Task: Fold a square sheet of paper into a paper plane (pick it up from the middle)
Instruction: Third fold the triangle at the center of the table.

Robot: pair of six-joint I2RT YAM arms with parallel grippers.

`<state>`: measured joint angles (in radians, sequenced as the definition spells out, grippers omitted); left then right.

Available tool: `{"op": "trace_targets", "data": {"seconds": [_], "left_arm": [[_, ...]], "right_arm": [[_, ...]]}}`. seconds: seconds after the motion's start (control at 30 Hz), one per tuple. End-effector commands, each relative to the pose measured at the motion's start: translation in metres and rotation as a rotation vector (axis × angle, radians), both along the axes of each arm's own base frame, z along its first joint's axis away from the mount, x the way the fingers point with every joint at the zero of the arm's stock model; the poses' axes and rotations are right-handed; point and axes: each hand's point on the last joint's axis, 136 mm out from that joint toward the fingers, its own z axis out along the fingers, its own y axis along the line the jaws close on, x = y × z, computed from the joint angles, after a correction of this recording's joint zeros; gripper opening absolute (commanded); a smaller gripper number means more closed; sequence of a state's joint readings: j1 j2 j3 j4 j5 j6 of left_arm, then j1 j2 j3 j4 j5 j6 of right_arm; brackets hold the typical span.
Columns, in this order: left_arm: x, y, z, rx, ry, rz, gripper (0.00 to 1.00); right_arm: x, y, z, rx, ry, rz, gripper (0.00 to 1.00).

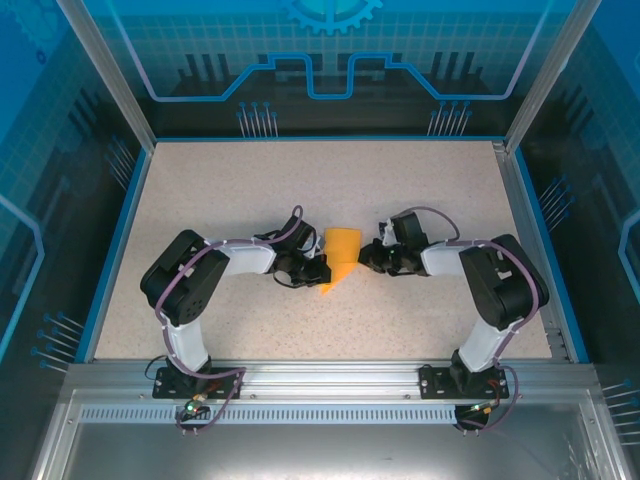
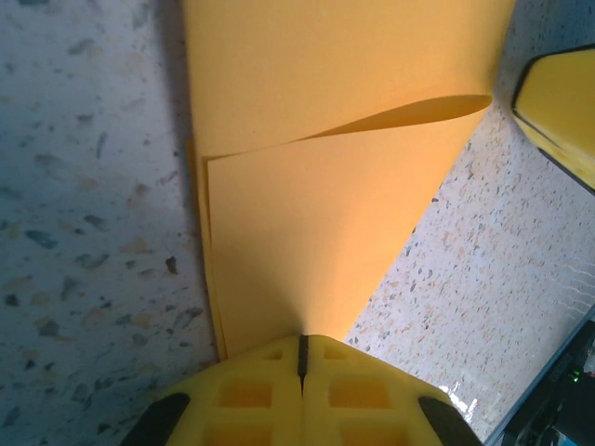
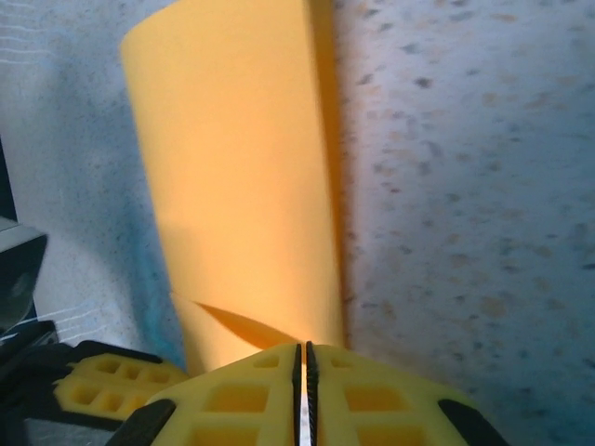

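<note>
Orange paper [image 1: 341, 255]: partly folded, top flap bowed.
Left fingers [image 2: 251, 395]: shut on its edge.
Right fingers [image 3: 232, 400]: nearly shut, beside the opposite edge.
Risk: uneven pulling could tear it.

Table [image 1: 250, 180]: bare surface open from 10 through 2 o'clock. Centre blocked: folded paper [image 1: 342, 248], left gripper [image 1: 321, 268] at its 9 o'clock, right gripper [image 1: 367, 258] at 3.
</note>
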<state>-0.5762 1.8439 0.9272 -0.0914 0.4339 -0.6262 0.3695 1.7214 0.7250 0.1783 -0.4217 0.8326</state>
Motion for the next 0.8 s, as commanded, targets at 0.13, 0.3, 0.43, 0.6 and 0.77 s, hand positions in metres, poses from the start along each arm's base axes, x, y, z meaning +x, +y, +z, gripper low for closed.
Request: {"op": "trace_targets", "data": {"seconds": [0.13,0.3,0.43,0.6,0.77], "left_arm": [[-0.029,0.027,-0.040,0.172,0.094,-0.007,0.00],[-0.028,0.026,-0.038,0.169,0.089,-0.012,0.00],[-0.028,0.026,-0.035,0.166,0.081,-0.015,0.00],[-0.024,0.020,-0.021,0.132,0.049,-0.024,0.02],[-0.005,0.012,0.024,0.093,-0.010,-0.013,0.09]], "right_arm": [[-0.010,0.036,0.015,0.011,-0.039,0.102,0.13],[-0.009,0.040,0.001,0.000,-0.013,0.101,0.13],[-0.006,0.031,-0.013,-0.043,0.012,0.083,0.13],[-0.007,0.023,-0.028,-0.070,0.064,0.072,0.12],[-0.016,0.020,-0.036,-0.088,0.083,0.103,0.08]]}}
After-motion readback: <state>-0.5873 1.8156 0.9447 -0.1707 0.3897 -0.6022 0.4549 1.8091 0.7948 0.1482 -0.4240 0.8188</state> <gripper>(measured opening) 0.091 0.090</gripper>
